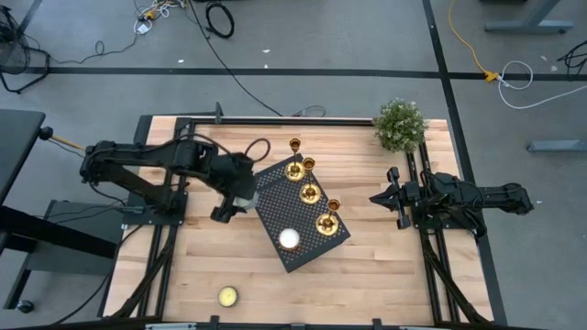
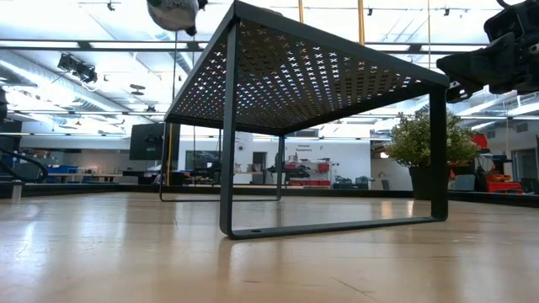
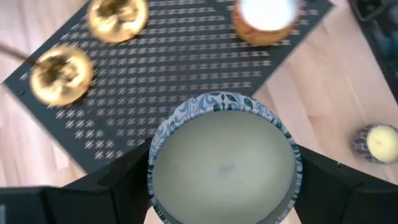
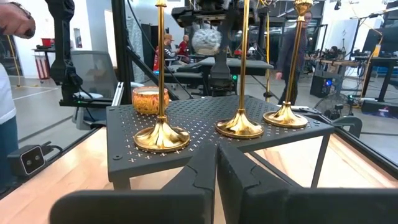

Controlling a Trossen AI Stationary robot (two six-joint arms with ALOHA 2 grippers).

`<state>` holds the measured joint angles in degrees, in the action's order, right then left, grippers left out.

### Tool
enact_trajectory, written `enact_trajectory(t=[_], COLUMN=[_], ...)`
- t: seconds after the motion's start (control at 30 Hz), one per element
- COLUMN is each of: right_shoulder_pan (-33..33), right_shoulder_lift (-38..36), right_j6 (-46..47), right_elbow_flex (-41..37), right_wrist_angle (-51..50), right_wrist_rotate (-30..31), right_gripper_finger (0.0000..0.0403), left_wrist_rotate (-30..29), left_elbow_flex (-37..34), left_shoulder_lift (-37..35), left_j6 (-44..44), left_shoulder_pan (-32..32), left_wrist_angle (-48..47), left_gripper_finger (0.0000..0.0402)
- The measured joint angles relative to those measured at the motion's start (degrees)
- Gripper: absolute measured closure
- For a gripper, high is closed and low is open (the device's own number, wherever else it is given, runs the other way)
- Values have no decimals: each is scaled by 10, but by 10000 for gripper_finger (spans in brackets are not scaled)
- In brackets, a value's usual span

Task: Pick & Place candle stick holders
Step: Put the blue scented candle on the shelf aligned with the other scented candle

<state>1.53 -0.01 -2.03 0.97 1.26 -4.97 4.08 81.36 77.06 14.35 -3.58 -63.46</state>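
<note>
**Tall gold holders could tip over**

Three candle stick holders [image 1: 310, 192] stand on the black rack [image 1: 275, 188] in the middle of the bench [image 1: 367, 275]. They sit in a line running from 11 o'clock to 4 o'clock across the rack. A white candle [image 1: 290, 239] in a gold cup sits on the rack too, at 6 o'clock from the line.

The left gripper [image 1: 240, 194] hangs just off the rack's 9 o'clock edge. Its jaws are spread wide around a round candle tin [image 3: 225, 165] with a blue pattern.

The right gripper [image 1: 385, 197] waits at 3 o'clock from the rack, jaws shut tight on nothing.

A yellow candle [image 1: 227, 295] lies on the bench at 7 o'clock. A small plant [image 1: 401, 126] stands at 1 o'clock.

The holders are thin and tall, so I think one bump from the tin or the arm could knock them down like dominoes. The tin could also slip out, because it is smooth and wide.
</note>
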Motion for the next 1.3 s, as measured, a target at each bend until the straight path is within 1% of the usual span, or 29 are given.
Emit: enact_trajectory(t=[0.37, 0.57, 0.7, 1.0, 1.2, 1.3], right_shoulder_pan=[0, 0, 0, 0, 0, 0], right_shoulder_lift=[0, 0, 0, 0, 0, 0], right_j6=[0, 0, 0, 0, 0, 0], right_elbow_flex=[0, 0, 0, 0, 0, 0], right_wrist_angle=[0, 0, 0, 0, 0, 0], right_wrist_rotate=[0, 0, 0, 0, 0, 0], right_gripper_finger=[385, 385, 385, 385, 385, 385], left_wrist_rotate=[0, -23, -30, -30, -29, -30], left_elbow_flex=[0, 0, 0, 0, 0, 0], left_shoulder_lift=[0, 2, 2, 18, 33, 40], left_j6=[13, 21, 34, 113, 122, 148], left_shoulder_pan=[-72, -96, -105, -109, -107, -101], left_wrist_angle=[30, 51, 67, 67, 75, 76], left_gripper_finger=[96, 96, 96, 96, 96, 96])
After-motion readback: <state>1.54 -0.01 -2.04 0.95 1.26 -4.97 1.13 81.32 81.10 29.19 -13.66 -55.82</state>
